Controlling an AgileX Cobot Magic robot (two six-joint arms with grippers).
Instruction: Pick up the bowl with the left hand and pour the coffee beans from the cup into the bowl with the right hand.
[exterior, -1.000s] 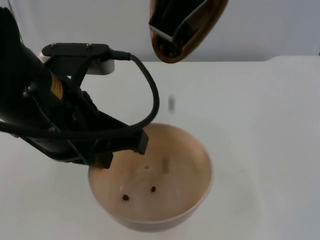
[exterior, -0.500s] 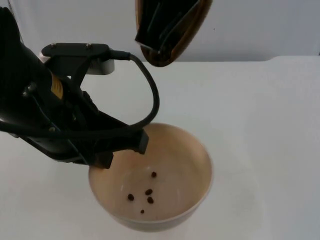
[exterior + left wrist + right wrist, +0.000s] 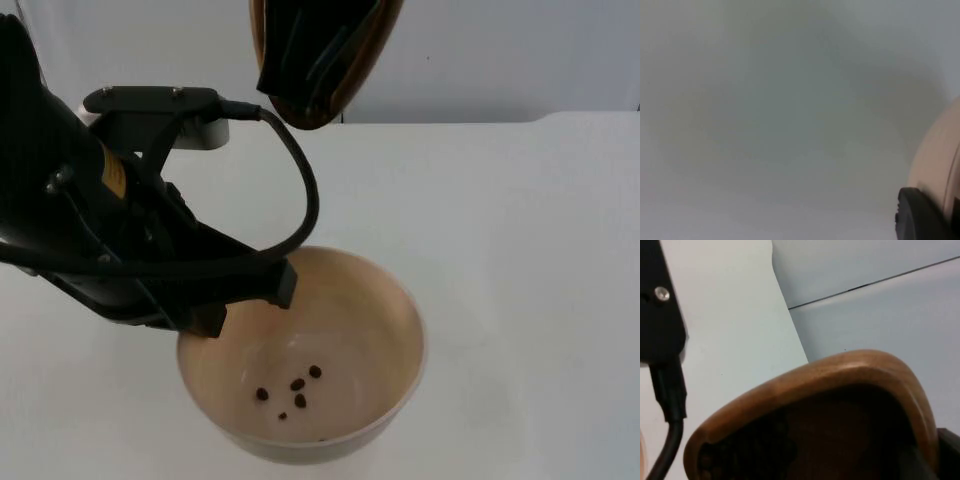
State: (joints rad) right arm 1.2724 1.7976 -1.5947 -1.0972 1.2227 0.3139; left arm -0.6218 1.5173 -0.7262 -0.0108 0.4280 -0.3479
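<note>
A beige bowl [image 3: 405, 325] hangs at the front of the table, with my left gripper [image 3: 238, 298] shut on its left rim. Several dark coffee beans [image 3: 295, 388] lie on the bowl's floor. The bowl's outer wall [image 3: 940, 155] appears in the left wrist view beside one black fingertip [image 3: 920, 217]. Above and behind the bowl, a brown wooden cup [image 3: 345, 85] is tipped. My right gripper [image 3: 318, 55] is shut on its rim, one finger inside. The cup's rim [image 3: 840, 370] looms in the right wrist view, with dark beans [image 3: 747, 452] still inside.
The white table [image 3: 520, 230] runs back to the grey partition wall [image 3: 520, 60]. My left arm [image 3: 90, 220] covers the table's left part, its cable looping over toward the bowl. Free table surface lies to the right of the bowl.
The tipped cup has shifted left along the back. More beans have dropped into the bowl, from two to several. The left arm and bowl have stayed still.
</note>
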